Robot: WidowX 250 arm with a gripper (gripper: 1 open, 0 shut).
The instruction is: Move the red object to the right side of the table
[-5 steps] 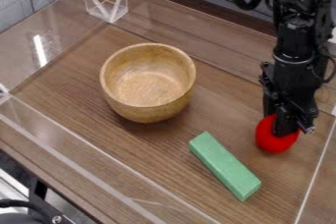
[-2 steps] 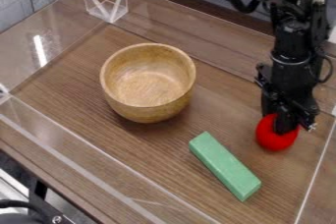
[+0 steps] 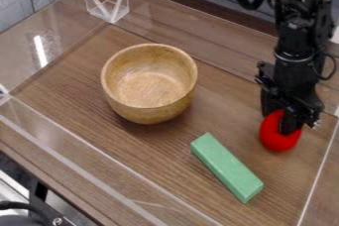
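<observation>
The red object (image 3: 279, 136) rests on the table (image 3: 79, 101) near its right edge, close to the clear wall. My gripper (image 3: 291, 123) hangs straight down over it on the black arm. Its dark fingers (image 3: 271, 114) stand slightly apart on either side of the red object's top, which they partly hide. The jaws look open around it rather than pressed onto it.
A wooden bowl (image 3: 150, 81) sits in the middle of the table. A green rectangular block (image 3: 227, 167) lies at the front, left of the red object. Clear acrylic walls (image 3: 315, 185) edge the table, with a small clear stand (image 3: 106, 5) at the back left.
The fingers have spread a little around the red object. The red object sits in the same place on the table and the arm has barely moved.
</observation>
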